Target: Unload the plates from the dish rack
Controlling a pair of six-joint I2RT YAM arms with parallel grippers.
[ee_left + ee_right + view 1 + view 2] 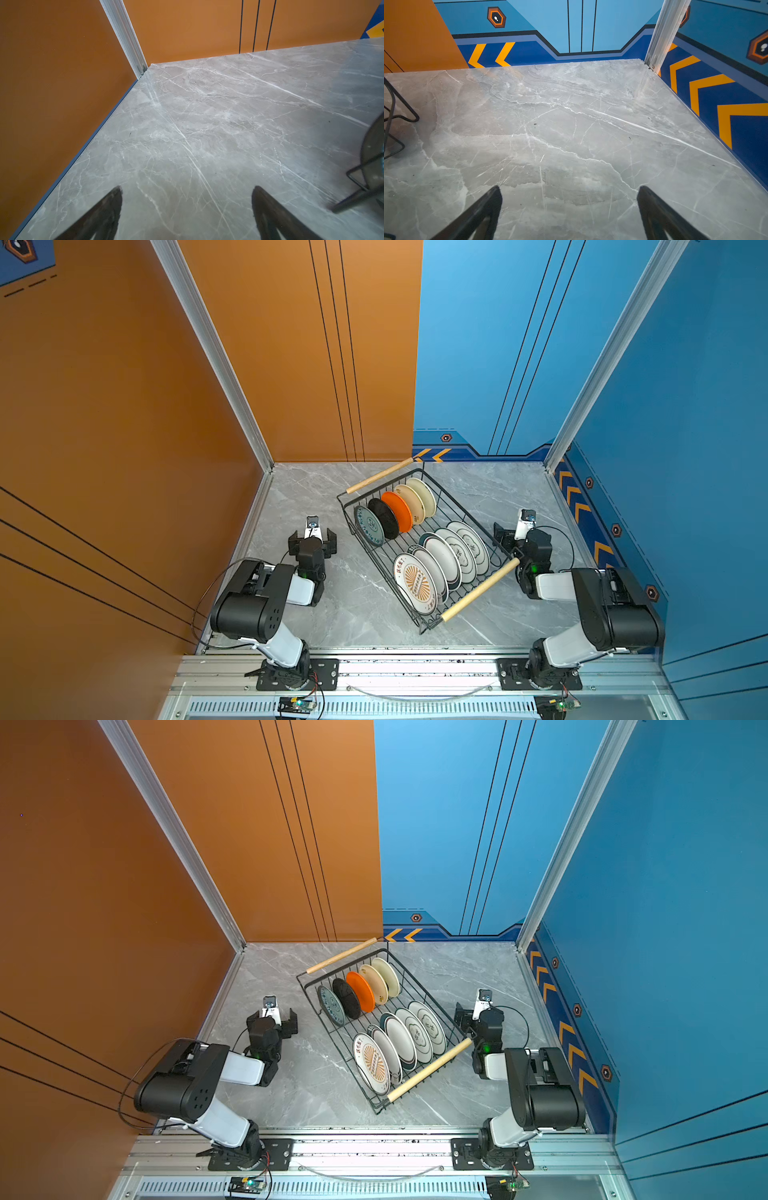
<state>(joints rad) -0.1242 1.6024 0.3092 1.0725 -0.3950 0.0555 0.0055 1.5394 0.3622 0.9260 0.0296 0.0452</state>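
The black wire dish rack [455, 506] [419, 988] lies diagonally mid-table, with a wooden handle at each end. Its far row holds small upright plates: teal-patterned [369, 526], black [384, 518], orange [397, 510] and cream [422, 495]. The near row holds larger white plates, a sunburst one [415, 583] in front. My left gripper [312, 538] [187, 188] is open over bare table left of the rack. My right gripper [518, 536] [569, 187] is open just right of the rack. A rack corner [357, 180] and a plate edge [372, 145] show in the left wrist view.
The grey marble tabletop [316, 489] is walled by orange panels [124, 448] on the left and back-left and blue panels [685, 448] on the right. Aluminium posts [266, 456] stand in the corners. A metal rail [415, 668] carries both arm bases at the front.
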